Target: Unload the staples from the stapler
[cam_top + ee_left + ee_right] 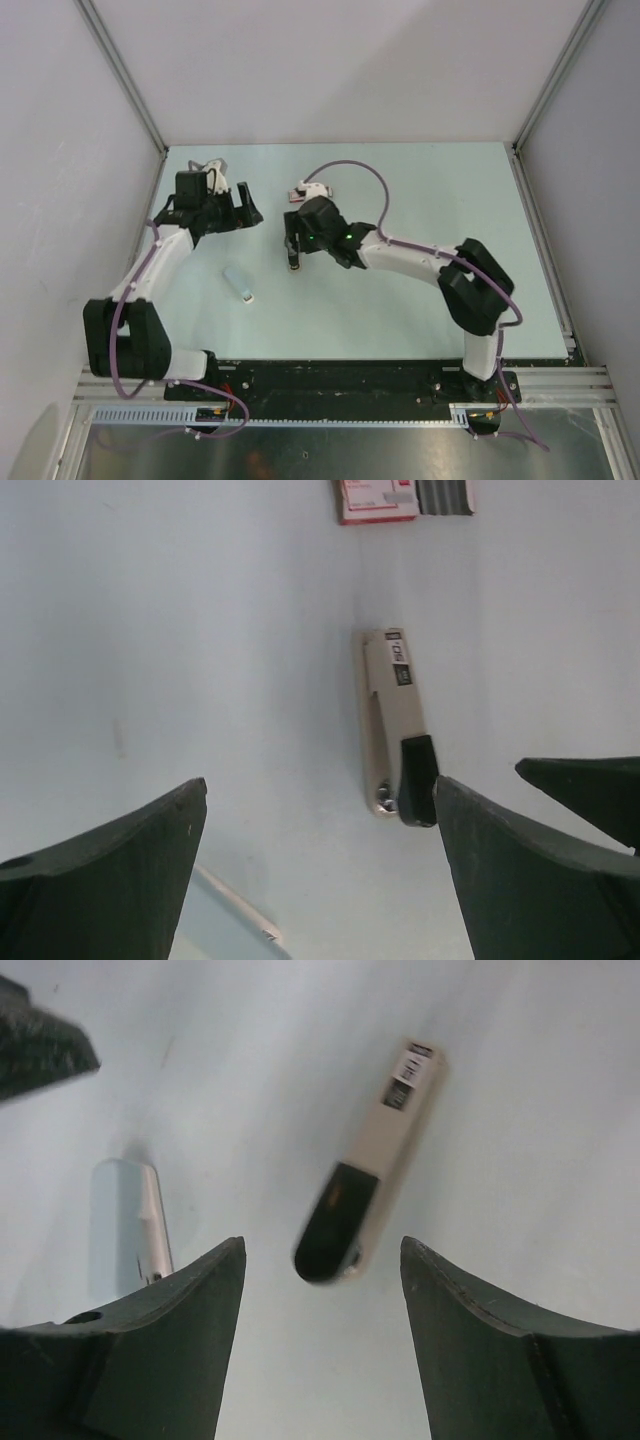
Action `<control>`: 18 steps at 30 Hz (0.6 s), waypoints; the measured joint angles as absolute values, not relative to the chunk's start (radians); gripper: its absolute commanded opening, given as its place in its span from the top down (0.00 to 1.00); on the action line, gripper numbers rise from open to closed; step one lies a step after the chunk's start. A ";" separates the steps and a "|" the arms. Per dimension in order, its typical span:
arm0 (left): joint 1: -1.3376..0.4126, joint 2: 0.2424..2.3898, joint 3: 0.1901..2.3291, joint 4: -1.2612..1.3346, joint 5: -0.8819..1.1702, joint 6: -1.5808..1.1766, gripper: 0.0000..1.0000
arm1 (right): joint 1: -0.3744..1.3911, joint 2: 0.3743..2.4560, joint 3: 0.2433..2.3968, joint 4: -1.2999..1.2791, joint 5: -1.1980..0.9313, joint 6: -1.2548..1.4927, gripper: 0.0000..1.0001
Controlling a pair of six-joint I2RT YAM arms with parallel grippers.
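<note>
Stapler (pixel 392 710) lies loose on the table (pixel 430 190), held by neither arm
A red-and-white box (pixel 375 500) on the far side is cut off by the frame, contents unseen; the right gripper (pixel 322 1245) hangs wide and empty at the stapler's black end, the left gripper (pixel 320 785) open wider to its left; a blurred pale blue piece (pixel 125 1222) lies nearby

Even diffuse overhead light, soft faint shadows on the pale table (pixel 420 300), wrist views washed bright, near fingers (pixel 150 1360) dark and slightly blurred.
</note>
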State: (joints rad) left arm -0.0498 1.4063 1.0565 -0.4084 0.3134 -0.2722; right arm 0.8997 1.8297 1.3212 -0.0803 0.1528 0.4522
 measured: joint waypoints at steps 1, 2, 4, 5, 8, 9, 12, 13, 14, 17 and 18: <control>-0.050 1.383 1.048 -0.416 0.292 -0.253 0.00 | 0.913 1.868 1.372 -0.099 0.168 0.452 0.32; -0.051 1.354 1.038 -0.423 0.263 -0.230 0.00 | 0.921 1.900 1.412 -0.113 0.180 0.453 0.33; -0.052 1.295 1.023 -0.435 0.200 -0.189 0.00 | 0.944 1.982 1.516 -0.165 0.210 0.453 0.33; -0.052 1.269 1.019 -0.437 0.170 -0.173 0.01 | 0.954 2.022 1.562 -0.188 0.224 0.453 0.33; -0.050 1.211 1.007 -0.437 0.081 -0.138 0.06 | 0.976 2.120 1.673 -0.266 0.267 0.453 0.33; -0.049 1.199 1.002 -0.437 0.060 -0.129 0.09 | 0.981 2.141 1.695 -0.286 0.280 0.453 0.33; -0.041 1.179 0.980 -0.438 0.020 -0.112 0.18 | 0.998 2.183 1.759 -0.339 0.342 0.451 0.33; -0.038 1.175 0.971 -0.442 0.013 -0.106 0.21 | 1.002 2.184 1.769 -0.350 0.356 0.452 0.33; -0.034 1.172 0.962 -0.446 0.010 -0.102 0.23 | 1.007 2.184 1.776 -0.364 0.370 0.452 0.33; -0.027 1.168 0.944 -0.461 0.013 -0.094 0.21 | 1.015 2.184 1.779 -0.400 0.405 0.451 0.33; -0.025 1.168 0.944 -0.466 0.018 -0.092 0.16 | 1.018 2.184 1.779 -0.411 0.415 0.451 0.33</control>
State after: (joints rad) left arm -0.0254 1.1675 0.9436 -0.4660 0.0177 -0.0917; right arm 1.0180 2.1838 1.7786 -0.4114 0.4149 0.4511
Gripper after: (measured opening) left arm 0.766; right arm 0.671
